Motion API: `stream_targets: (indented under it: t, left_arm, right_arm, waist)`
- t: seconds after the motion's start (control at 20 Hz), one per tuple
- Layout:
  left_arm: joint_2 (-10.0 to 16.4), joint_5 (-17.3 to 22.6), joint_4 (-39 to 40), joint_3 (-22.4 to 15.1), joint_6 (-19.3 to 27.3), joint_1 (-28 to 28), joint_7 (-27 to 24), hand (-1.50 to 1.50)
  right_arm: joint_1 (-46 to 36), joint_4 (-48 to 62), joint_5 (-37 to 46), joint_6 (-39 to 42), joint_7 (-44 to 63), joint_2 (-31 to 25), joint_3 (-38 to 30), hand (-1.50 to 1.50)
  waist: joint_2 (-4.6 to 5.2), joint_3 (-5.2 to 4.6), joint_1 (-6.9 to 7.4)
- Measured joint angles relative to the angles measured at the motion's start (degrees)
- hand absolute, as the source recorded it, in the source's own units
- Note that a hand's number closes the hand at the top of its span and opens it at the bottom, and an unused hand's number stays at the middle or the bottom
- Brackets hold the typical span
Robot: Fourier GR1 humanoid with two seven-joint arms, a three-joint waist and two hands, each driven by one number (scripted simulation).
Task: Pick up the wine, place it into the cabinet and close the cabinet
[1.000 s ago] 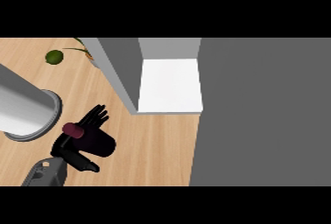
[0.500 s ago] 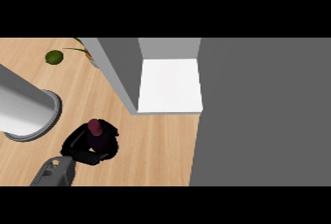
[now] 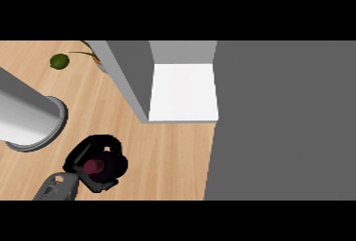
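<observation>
My black left hand [image 3: 117, 165], fingers splayed a sec ago, is now curled round the dark-red glass wine bottle [image 3: 94, 165], upright over the light wood counter [image 3: 167, 155], near & below-left of the open grey cabinet w/ white shelf [image 3: 182, 92], so grasp looks made, lift prob next.

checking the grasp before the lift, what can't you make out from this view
- wine: head view, its dark red top and much of its dark body show; the left hand curled round it hides part of the body.
- right hand: not in the head view at all.
- cabinet: only a white shelf shows; its door cannot be told.
- grey cylinder: cut off by the left edge.
- green thing: too small to name.
</observation>
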Motion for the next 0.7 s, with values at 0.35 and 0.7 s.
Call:
stream_targets:
  t: [0.35, 0.7]
  left_arm:
    - [-2.0, 6.2, -3.7, 9.2, 12.9, 4.4, -1.3, 1.50]
    - [-4.3, 7.8, -16.1, 11.1, 20.4, 8.6, -1.7, 1.50]
  right_arm:
    - [0.5, 0.2, 0.1, -0.1, -0.4, 0.3, -0.5, -1.50]
    - [0.9, -0.1, 0.1, 0.1, 0.1, 0.3, 0.1, -1.50]
  waist:
    - [-0.17, 0.05, 0.75]
    - [-0.17, 0.06, 0.77]
